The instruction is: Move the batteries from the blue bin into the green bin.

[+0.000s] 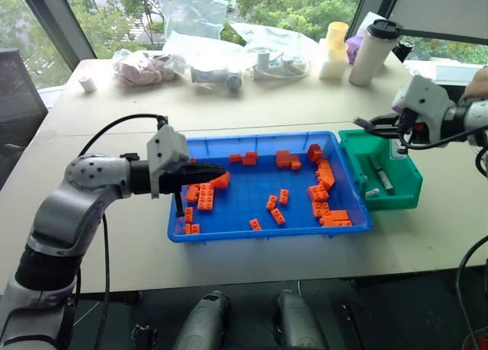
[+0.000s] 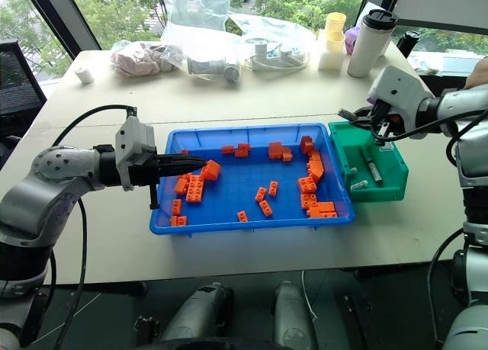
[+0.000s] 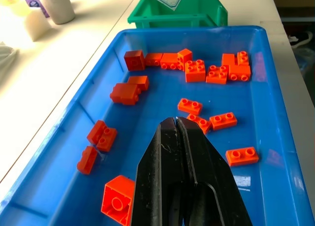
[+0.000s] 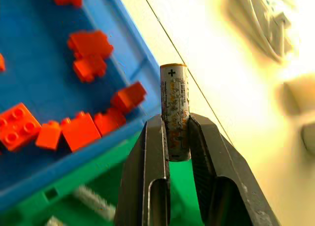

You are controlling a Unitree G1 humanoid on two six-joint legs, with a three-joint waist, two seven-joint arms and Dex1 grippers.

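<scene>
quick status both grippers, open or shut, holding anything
Left gripper: shut, empty, over the blue bin.
Right gripper: shut on a battery, above the green bin.

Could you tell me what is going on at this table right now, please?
The right gripper holds a battery over the green bin, where two batteries already lie. The left gripper is shut and empty above the blue bin, where orange bricks lie.

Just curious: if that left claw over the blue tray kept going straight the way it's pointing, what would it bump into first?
Probably the green bin, past the orange bricks ahead of the shut left gripper on the blue bin floor; depth is hard to judge.
</scene>
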